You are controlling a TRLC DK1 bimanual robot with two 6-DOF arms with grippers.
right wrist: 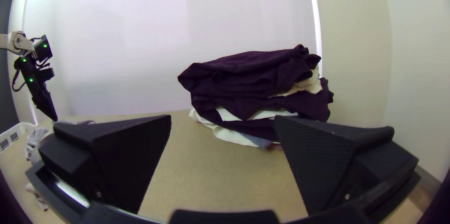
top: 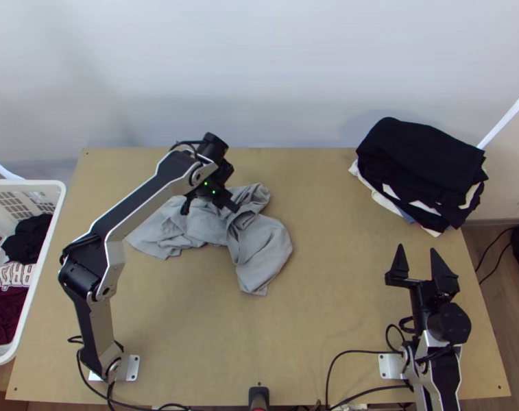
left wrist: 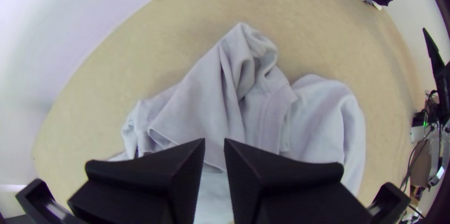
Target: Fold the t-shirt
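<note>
Top view, grey t-shirt (top: 262, 246) bunched, left claw (top: 225, 200) slightly parted above it, right claw (top: 417, 251) spread wide.

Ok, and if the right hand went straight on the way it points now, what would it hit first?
Most likely the pile of clothes, roughly straight ahead of the open right hand; the height at which they would meet is hard to judge.

Grey t-shirt (top: 266, 243) bunched left of centre on table (top: 314, 322). Left gripper (top: 208, 205) at its far side, can't tell if touching. Right gripper (top: 417, 248) near right edge, fingers spread. Clothes stack (top: 424, 161) far right, black on top. White basket (top: 36, 183) left, clothes inside.
</note>
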